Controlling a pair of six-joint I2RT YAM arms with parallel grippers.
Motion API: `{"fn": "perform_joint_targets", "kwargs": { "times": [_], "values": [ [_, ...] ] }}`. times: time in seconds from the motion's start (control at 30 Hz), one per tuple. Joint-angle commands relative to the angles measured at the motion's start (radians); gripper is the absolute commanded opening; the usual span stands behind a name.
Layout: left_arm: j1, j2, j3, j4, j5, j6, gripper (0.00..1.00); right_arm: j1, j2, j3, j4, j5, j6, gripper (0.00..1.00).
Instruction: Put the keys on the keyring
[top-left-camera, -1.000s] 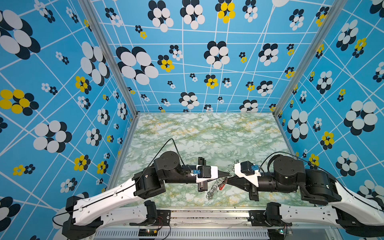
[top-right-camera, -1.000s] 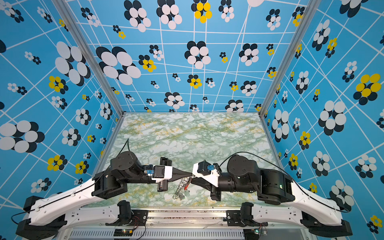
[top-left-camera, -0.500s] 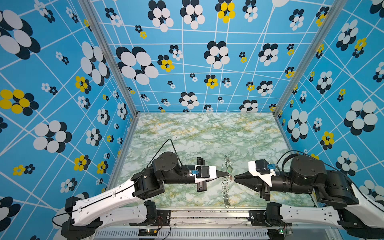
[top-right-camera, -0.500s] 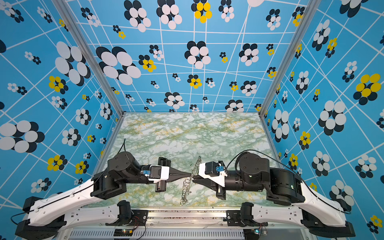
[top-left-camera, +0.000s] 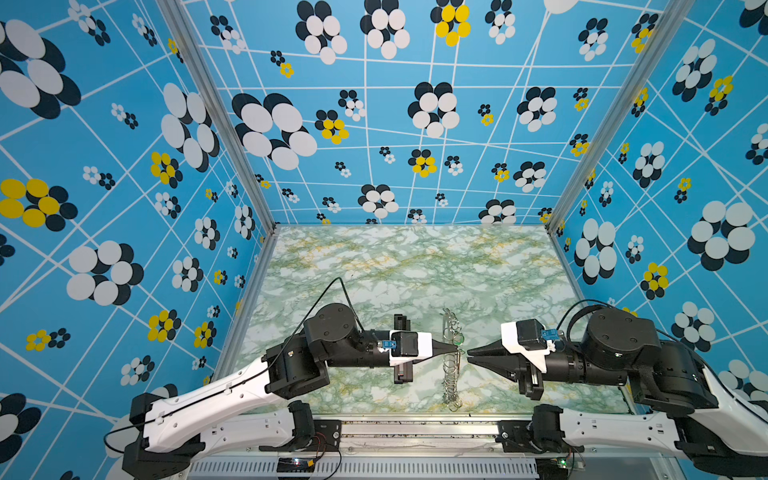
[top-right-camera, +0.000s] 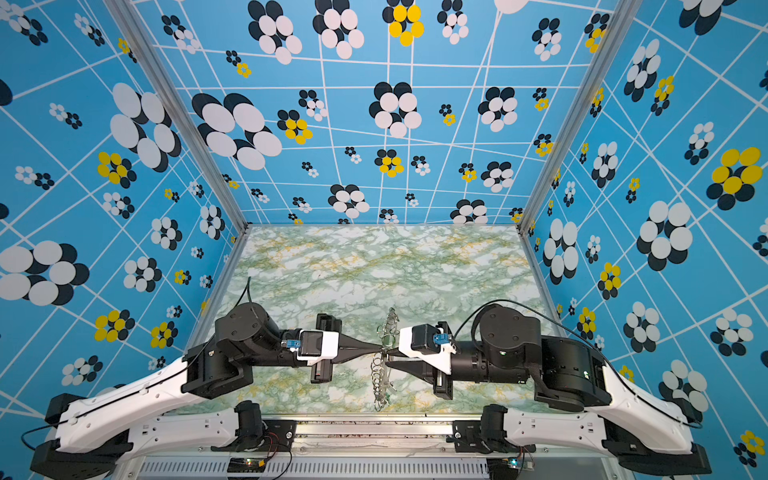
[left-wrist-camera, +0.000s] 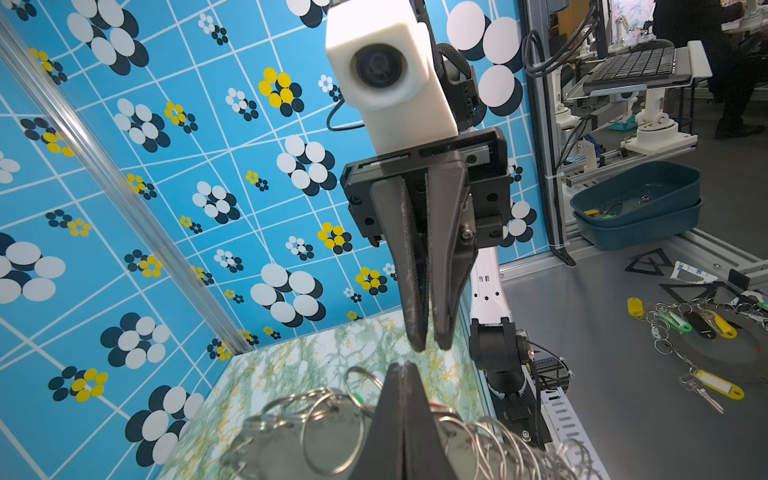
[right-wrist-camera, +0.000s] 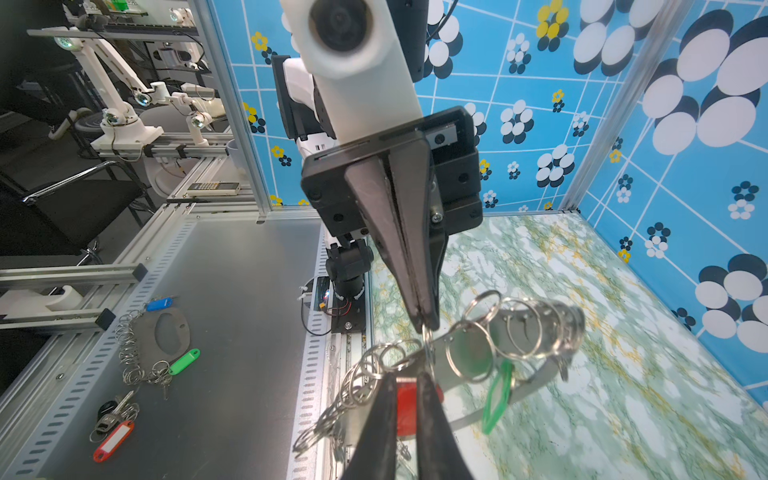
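- The left gripper (top-left-camera: 454, 348) is clenched on the keyring (top-left-camera: 451, 384) and holds it up off the tabletop (top-left-camera: 374, 270). A second ago the keyring hung slanted and bunched between the two grippers. Now it shows edge-on in both top views, as a straight line running back to front.
- The right gripper (top-left-camera: 468, 357) met the left one at the keyring a second ago. It has since drawn back to the right and sits just clear of the rings, with its jaws a little apart and nothing between them.
- The tabletop has a green and white marble pattern with yellow veins.
- The left wall (top-left-camera: 104, 208), back wall (top-left-camera: 395, 124) and right wall (top-left-camera: 685, 187) are all blue, crossed by white lines and dotted with white, black and yellow flowers. Metal posts stand in the two back corners.
- In the right wrist view a grey bench (right-wrist-camera: 232, 291) lies outside the booth, with a spare keyring (right-wrist-camera: 147, 332) on it.
- In the left wrist view blue tubs (left-wrist-camera: 636, 232) sit stacked outside the booth.
- Inside the booth there are two arms, two grippers and one keyring.
- Two tags hang from the keyring, one green tag (right-wrist-camera: 496, 395) and one red tag (right-wrist-camera: 405, 409).
- The wire rings are too many and too crowded to count.
- There are three walls and two tubs.
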Motion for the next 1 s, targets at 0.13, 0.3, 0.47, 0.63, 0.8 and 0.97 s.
{"fn": "perform_joint_targets", "kwargs": {
  "times": [0.13, 0.3, 0.47, 0.63, 0.8, 0.97],
  "values": [
    [0.007, -0.007, 0.002, 0.068, 0.032, -0.012, 0.0, -0.003, 0.02, -0.01, 0.031, -0.027, -0.029, 0.14],
    [0.007, -0.006, 0.002, 0.07, 0.041, -0.013, 0.0, -0.003, 0.026, -0.012, 0.037, -0.028, -0.036, 0.14],
    [0.007, -0.007, 0.004, 0.075, 0.049, -0.015, 0.0, -0.006, 0.03, -0.012, 0.034, -0.018, -0.045, 0.14],
    [0.007, -0.013, 0.008, 0.055, 0.042, -0.012, 0.0, -0.006, 0.014, 0.004, 0.012, 0.011, -0.053, 0.19],
    [0.007, -0.012, 0.002, 0.055, 0.039, -0.01, 0.0, -0.007, 0.002, 0.012, 0.003, 0.034, -0.057, 0.21],
    [0.007, -0.012, 0.006, 0.057, 0.042, -0.009, 0.0, -0.007, 0.006, 0.018, -0.006, 0.047, -0.071, 0.22]
  ]
}}
